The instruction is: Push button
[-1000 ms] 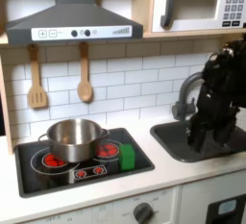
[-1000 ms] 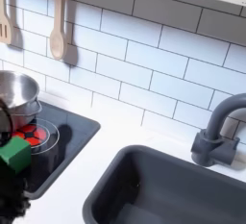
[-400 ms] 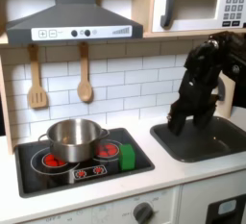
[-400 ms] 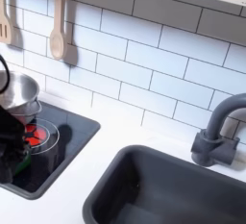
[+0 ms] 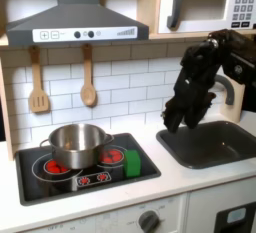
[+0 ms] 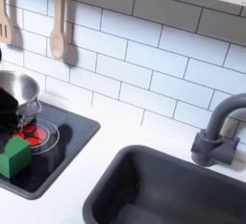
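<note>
Two small dark buttons sit on the white panel of the grey range hood in the first exterior view. Red buttons line the front edge of the black stove top. My black gripper hangs from the arm at the first exterior view's right. It is above the left end of the sink, pointing down, well clear of every button. Its fingers are dark, with a gap between their tips. A dark blurred shape shows at the second exterior view's left edge in front of the pot.
A steel pot stands on the stove with a green block beside it. Two wooden utensils hang on the tiled wall. The dark sink and grey tap are to the right. A microwave keypad is top right.
In the first exterior view the arm has swung left and up, still over the sink. The dark shape in the second exterior view has shrunk.
</note>
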Available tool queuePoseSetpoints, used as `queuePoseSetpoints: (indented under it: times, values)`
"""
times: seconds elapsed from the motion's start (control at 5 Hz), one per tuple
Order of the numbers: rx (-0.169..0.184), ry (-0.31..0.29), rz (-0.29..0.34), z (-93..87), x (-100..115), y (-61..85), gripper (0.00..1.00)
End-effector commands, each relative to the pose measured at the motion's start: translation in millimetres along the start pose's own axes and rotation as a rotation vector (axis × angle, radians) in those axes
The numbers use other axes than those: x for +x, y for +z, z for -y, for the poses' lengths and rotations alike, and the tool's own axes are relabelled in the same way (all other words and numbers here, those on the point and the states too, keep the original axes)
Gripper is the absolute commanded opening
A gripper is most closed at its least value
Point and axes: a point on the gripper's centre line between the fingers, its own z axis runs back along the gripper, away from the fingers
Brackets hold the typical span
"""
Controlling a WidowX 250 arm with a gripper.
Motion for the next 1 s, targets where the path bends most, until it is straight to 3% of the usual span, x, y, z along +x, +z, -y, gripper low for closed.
queuePoseSetpoints:
  times: [0.0,0.8]
  values:
    - [0.002,0.013,0.088,-13.9,26.1,0.7,0.00]
    - [0.020,0.016,0.256,-38.6,81.9,4.8,0.00]
